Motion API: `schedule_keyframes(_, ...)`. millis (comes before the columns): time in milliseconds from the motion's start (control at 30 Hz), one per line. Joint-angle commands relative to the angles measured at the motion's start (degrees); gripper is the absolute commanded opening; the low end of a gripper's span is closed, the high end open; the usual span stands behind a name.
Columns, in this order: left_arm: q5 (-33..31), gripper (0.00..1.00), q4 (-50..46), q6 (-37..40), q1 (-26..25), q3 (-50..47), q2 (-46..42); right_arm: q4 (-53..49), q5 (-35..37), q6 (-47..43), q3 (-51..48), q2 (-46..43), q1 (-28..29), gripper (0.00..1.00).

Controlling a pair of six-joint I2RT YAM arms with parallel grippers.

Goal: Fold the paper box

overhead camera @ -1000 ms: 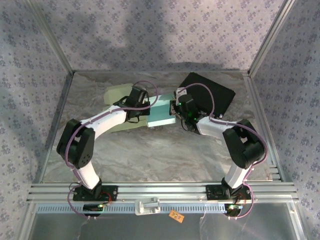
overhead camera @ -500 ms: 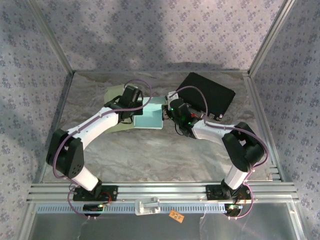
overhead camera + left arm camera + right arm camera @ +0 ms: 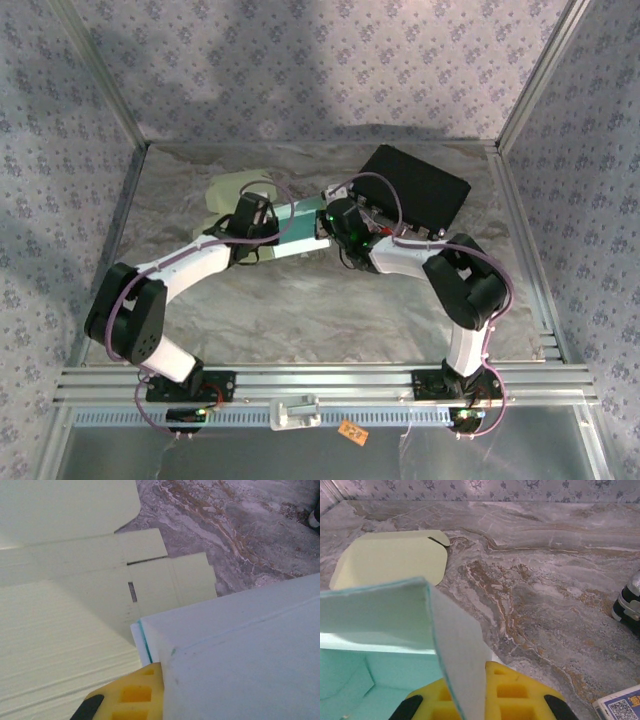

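Observation:
The paper box (image 3: 300,226) is a teal card box, partly shaped, held off the marbled table between my two grippers. My left gripper (image 3: 266,222) is shut on the box's left edge. In the left wrist view, its yellow finger (image 3: 132,695) presses against the pale outer panel (image 3: 240,650). My right gripper (image 3: 326,222) is shut on the box's right wall. In the right wrist view, that thin wall (image 3: 457,650) stands upright between the yellow fingers (image 3: 520,692), with the teal inside (image 3: 360,685) to the left.
A flat pale yellow-green card blank (image 3: 236,190) lies on the table behind and under the box, also visible as the blank (image 3: 65,580) and the blank (image 3: 395,557). A black case (image 3: 415,188) sits at the back right. A printed card corner (image 3: 620,705) lies near the right gripper.
Both grippers have carried the box leftward and slightly to the front, over the yellow-green blank. The left arm has dropped lower and the right arm has stretched further left.

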Motion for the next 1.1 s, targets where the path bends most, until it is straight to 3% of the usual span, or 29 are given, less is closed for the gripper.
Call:
schedule_keyframes(0, 6.12, 0.0, 12.87, -0.44, -1.08, -1.95, -1.67, 0.42, -2.18, 2.04, 0.1, 2.06, 1.9, 0.0)
schedule_keyframes(233, 6.28, 0.0, 12.22, 0.05, -1.98, -3.02, -1.18, -4.01, -1.08, 0.97, -0.34, 0.43, 1.75, 0.01)
schedule_keyframes(400, 1.78, 0.0, 8.46, 0.79, -2.78, -4.03, -2.35, -13.13, 0.83, 5.6, 0.81, -4.43, 1.66, 0.24)
schedule_keyframes(533, 0.58, 0.0, 7.7, 0.98, -3.06, -4.6, -2.29, -19.43, -4.13, 12.66, 0.24, -9.36, 1.35, 0.44)
schedule_keyframes(733, -1.06, 0.0, 7.02, 2.35, -4.52, -3.78, -1.58, -24.96, -10.7, 22.95, -2.07, -13.27, 1.37, 0.55)
schedule_keyframes(1067, -1.87, 0.0, 6.64, 3.17, -5.6, -3.1, -0.63, -41.74, -20.78, 31.11, 4.94, -18.26, 0.96, 0.71)
